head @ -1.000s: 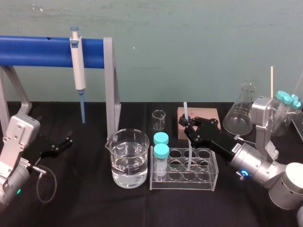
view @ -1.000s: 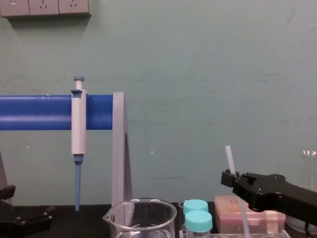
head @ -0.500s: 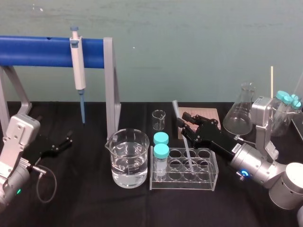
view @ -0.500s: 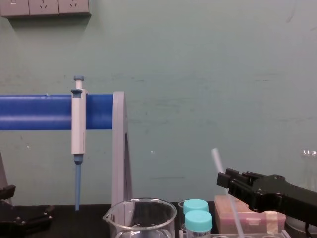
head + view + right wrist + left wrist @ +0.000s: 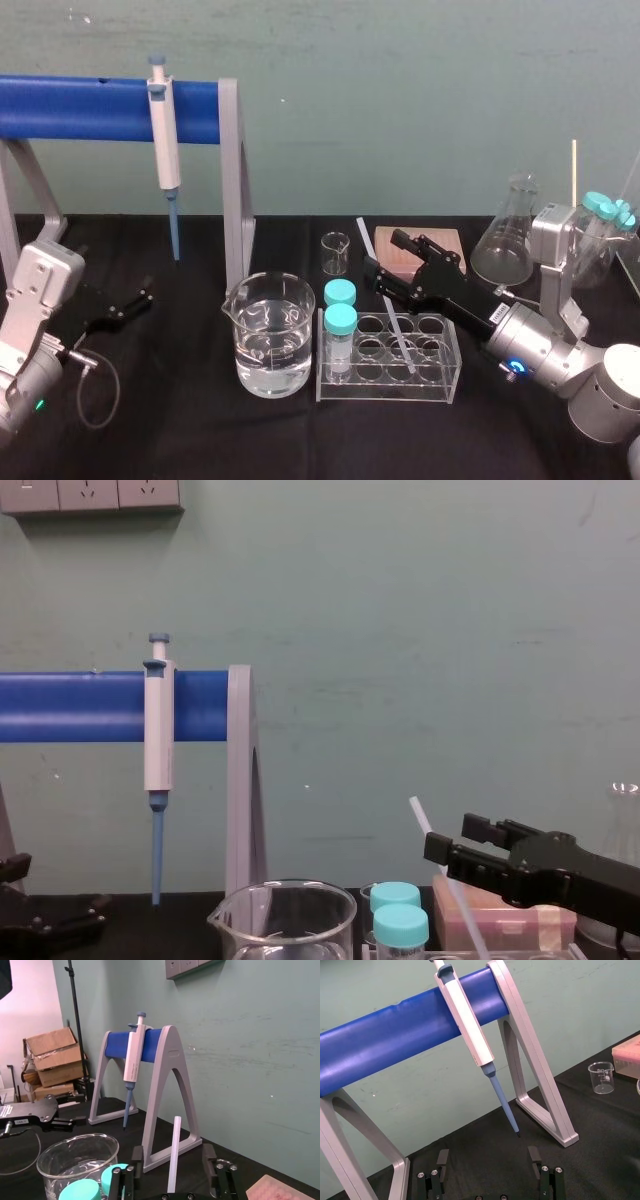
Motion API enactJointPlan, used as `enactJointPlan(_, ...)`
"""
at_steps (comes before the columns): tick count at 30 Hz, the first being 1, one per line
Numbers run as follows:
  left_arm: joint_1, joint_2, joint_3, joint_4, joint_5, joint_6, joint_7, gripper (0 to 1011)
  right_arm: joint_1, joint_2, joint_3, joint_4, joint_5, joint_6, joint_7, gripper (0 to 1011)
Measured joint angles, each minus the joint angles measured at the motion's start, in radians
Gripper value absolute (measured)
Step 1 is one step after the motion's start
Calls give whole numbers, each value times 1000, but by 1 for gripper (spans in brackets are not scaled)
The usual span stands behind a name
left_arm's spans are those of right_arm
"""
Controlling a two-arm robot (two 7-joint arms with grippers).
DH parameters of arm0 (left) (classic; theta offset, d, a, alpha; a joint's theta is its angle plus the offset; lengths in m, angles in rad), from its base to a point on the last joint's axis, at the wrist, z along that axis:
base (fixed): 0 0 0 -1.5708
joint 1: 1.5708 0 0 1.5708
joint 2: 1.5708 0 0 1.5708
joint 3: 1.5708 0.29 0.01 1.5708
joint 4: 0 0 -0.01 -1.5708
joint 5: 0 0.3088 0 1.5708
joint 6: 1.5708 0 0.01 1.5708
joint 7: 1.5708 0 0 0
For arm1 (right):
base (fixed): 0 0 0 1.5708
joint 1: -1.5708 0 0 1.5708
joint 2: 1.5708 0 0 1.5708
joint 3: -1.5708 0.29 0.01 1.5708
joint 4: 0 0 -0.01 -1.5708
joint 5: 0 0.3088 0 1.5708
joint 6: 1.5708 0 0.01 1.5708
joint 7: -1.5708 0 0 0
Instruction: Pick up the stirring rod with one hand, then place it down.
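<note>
Head view: right pincer stood apart around the stirring rod leaning in the rack. Left pincer, apart, sat at the tabletop's left edge.

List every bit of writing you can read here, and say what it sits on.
No text here is legible.
White sticker behind the right tool: print too small to read.
Label on the left arm: too blurred to read.
Small beaker: printed marks, unreadable.
</note>
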Motion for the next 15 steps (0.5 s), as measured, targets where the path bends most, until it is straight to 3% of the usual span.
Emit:
enactJointPlan(8,0,0,0,0,0,0,0,1000,-6,6,6,-19,-8,0,-17,942)
enactJointPlan(11,0,0,0,0,0,0,0,1000,-30,18,33,-73,-28,3,-89,1003)
enactJointPlan(14,0,0,0,0,0,0,0,1000,-69,27,76,-142,-59,11,-202,1003)
enactJointPlan(15,0,0,0,0,0,0,0,1000,-92,31,100,-176,-82,16,-273,1002)
